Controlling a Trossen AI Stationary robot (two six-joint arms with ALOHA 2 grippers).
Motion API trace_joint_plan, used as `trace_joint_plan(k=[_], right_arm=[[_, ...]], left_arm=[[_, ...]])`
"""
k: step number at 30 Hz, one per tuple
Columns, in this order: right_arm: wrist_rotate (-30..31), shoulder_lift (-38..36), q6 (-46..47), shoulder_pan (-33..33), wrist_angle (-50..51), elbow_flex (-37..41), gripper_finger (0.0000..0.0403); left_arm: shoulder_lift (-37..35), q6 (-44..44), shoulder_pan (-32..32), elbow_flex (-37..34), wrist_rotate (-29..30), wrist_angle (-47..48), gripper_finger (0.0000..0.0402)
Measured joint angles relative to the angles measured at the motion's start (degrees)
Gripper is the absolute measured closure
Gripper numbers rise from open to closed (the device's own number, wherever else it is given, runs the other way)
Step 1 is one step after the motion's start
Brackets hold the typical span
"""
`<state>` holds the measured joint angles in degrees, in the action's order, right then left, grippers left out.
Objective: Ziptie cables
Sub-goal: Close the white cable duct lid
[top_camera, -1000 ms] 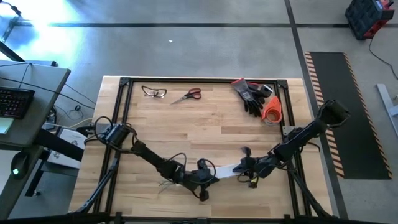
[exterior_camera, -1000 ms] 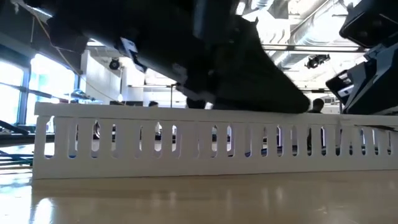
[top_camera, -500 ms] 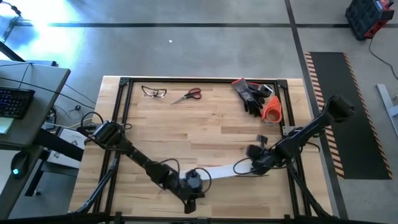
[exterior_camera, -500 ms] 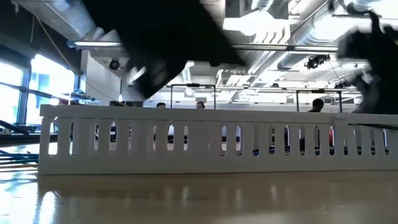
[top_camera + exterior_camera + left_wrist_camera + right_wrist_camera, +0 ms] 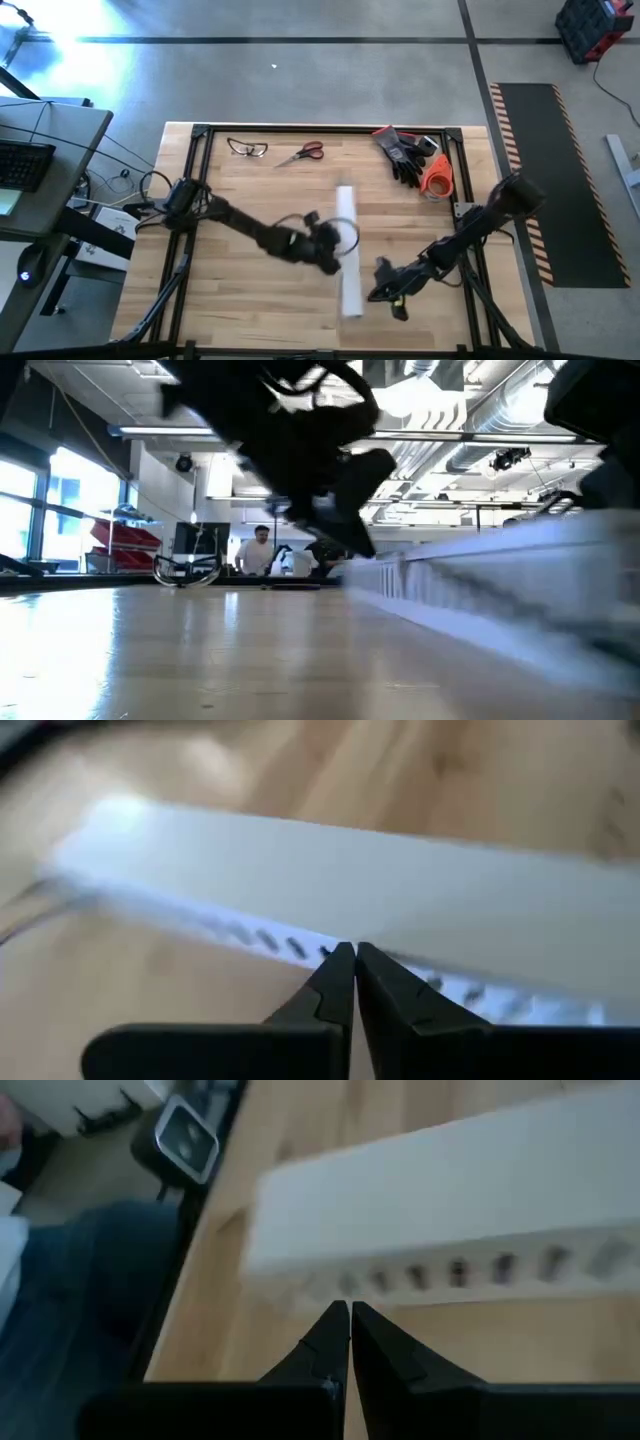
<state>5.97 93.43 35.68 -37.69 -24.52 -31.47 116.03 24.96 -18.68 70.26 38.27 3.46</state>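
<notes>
The white slotted bar point(image 5: 348, 215) lies flat on the table's middle, pointing from the far side to the near side, and shows blurred in the low view point(image 5: 500, 575). My left gripper point(image 5: 335, 258) is shut at the bar's left side about halfway along; its tips point(image 5: 353, 950) stand at the bar point(image 5: 400, 880). My right gripper point(image 5: 378, 293) is shut, just right of the bar's near end point(image 5: 300, 1250). The cables do not show plainly in any view. My left gripper meets the bar's slotted side wall point(image 5: 300, 948) with its shut fingertips, coming slanted down from the table's left, about mid-length; the bar lies flat on the table. My right gripper has its shut tips point(image 5: 349, 1306) at the slotted wall by the bar's near end; whether they touch, I cannot tell.
Along the far edge lie safety glasses point(image 5: 248, 148), red-handled scissors point(image 5: 302, 153), black gloves point(image 5: 405, 155) and an orange tape roll point(image 5: 436, 176). Black frame rails point(image 5: 195, 200) border the table. A person point(image 5: 262, 548) stands in the room beyond.
The bar has swung from lying left-to-right along the near edge to pointing near-to-far, and now sits nearer the table's middle. My left gripper has dipped toward the near edge, then moved far and right. My right gripper has moved toward the near-left.
</notes>
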Motion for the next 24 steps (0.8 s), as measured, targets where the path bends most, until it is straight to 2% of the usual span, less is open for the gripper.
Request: trace_joint_plan(k=[4, 8, 10, 13, 15, 19, 21, 24], right_arm=[[3.1, 8.2, -6.1, 0.9, -10.5, -3.8, 0.0403], [4.1, 11.8, -13.8, 2.6, -7.3, -9.3, 0.0403], [7.8, 11.4, -16.8, 3.3, -2.2, -11.5, 0.0403], [19.8, 7.0, -19.8, 3.2, 8.4, -12.8, 0.0403], [27.5, 2.6, -20.1, 3.2, 16.3, -12.8, 0.0403], [37.3, -5.9, -17.3, 5.3, 30.7, -10.3, 0.0403], [38.8, -8.8, -16.4, 8.2, 33.3, -8.3, 0.0403], [32.9, -10.7, -18.2, 13.2, 32.6, -5.5, 0.0403]], left_arm=[[-1.4, -8.9, 3.4, 3.4, -1.9, -1.8, 0.0401], [-3.2, -13.3, 2.4, 8.0, -4.9, -0.6, 0.0401], [-3.4, -13.5, 0.9, 9.5, -7.8, -0.5, 0.0401], [-3.4, -11.1, -2.4, 10.0, -11.1, -0.1, 0.0401], [-3.4, -7.4, -5.0, 9.3, -11.0, -0.4, 0.0401], [-1.8, -1.1, -9.4, 8.1, -9.8, -4.7, 0.0401], [0.3, 0.3, -10.5, 8.1, -11.6, -8.6, 0.0401], [4.0, 2.7, -11.1, 8.1, -13.6, -9.7, 0.0401]])
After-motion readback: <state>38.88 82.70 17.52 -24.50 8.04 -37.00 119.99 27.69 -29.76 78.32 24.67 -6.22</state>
